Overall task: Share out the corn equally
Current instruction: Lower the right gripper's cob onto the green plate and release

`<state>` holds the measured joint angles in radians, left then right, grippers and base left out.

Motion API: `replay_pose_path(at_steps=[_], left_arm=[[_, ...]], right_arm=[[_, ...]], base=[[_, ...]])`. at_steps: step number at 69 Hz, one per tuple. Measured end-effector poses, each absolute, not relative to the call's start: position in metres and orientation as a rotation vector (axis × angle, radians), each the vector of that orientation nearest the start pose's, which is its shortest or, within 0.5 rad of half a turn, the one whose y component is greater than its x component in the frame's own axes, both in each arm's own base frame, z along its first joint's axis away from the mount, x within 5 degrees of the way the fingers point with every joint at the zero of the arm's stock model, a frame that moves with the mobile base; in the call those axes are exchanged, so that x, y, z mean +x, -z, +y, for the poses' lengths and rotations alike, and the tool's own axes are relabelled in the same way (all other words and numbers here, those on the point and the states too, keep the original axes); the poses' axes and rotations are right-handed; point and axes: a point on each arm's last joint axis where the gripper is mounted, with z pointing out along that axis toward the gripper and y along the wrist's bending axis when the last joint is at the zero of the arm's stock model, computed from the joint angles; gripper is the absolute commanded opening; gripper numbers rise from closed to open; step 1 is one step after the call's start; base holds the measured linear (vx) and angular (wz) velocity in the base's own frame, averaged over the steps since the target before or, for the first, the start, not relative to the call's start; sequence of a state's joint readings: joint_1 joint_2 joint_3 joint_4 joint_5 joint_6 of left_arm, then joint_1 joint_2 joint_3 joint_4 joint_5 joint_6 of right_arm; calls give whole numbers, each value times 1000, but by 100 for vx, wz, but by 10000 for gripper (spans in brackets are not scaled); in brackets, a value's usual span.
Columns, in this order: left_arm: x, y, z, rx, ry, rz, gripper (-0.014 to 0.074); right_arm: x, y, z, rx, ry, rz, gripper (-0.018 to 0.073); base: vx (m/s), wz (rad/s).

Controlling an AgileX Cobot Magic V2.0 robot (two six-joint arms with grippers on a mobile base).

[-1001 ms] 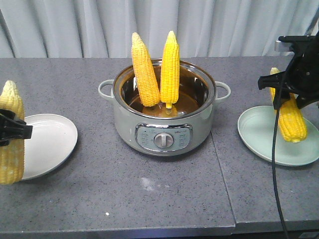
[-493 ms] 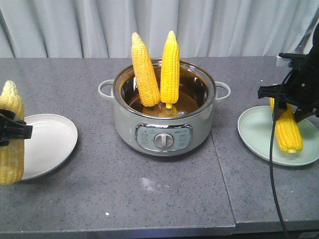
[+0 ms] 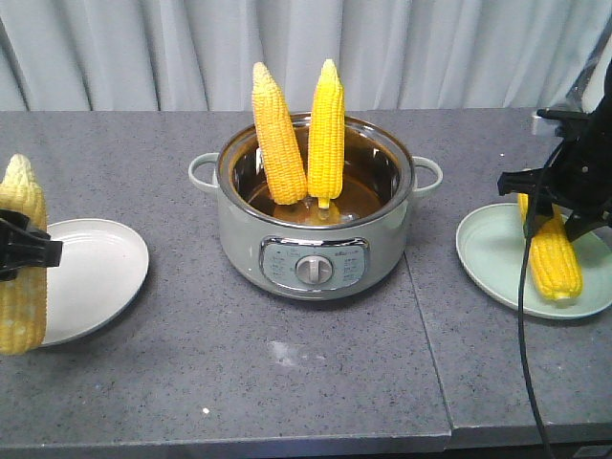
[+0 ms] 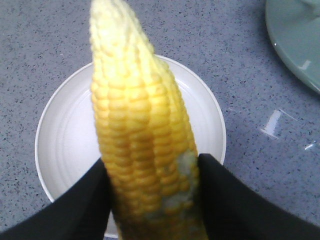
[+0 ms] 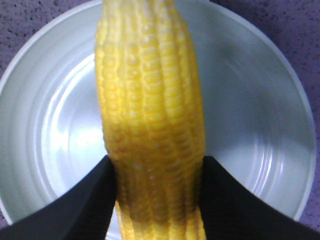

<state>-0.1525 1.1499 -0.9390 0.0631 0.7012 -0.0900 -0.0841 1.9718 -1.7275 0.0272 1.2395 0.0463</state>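
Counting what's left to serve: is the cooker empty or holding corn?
Not empty: an orange-yellow cob and a bright yellow cob stand on end in the electric cooker.

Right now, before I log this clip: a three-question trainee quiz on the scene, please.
1. How many cobs stand in the pot?
2. True or false: the left gripper is empty.
3. The cob in the right gripper is over which plate: A white, B green?
Key: 1 two; 2 false, the left gripper holds a cob; 3 B, the green plate.
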Motion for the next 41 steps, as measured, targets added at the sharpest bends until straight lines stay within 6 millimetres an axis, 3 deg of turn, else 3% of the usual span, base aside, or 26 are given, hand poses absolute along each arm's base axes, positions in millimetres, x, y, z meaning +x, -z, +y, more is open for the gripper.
replay_pose_path(at_steps=[25, 41], left_arm=[[231, -321, -32, 113, 42, 2392, 172], [231, -321, -32, 113, 42, 2392, 172]], right_arm=[[414, -254, -32, 136, -32, 2978, 496], [414, -253, -33, 65, -21, 2984, 512]], base=[[0, 0], [0, 0]])
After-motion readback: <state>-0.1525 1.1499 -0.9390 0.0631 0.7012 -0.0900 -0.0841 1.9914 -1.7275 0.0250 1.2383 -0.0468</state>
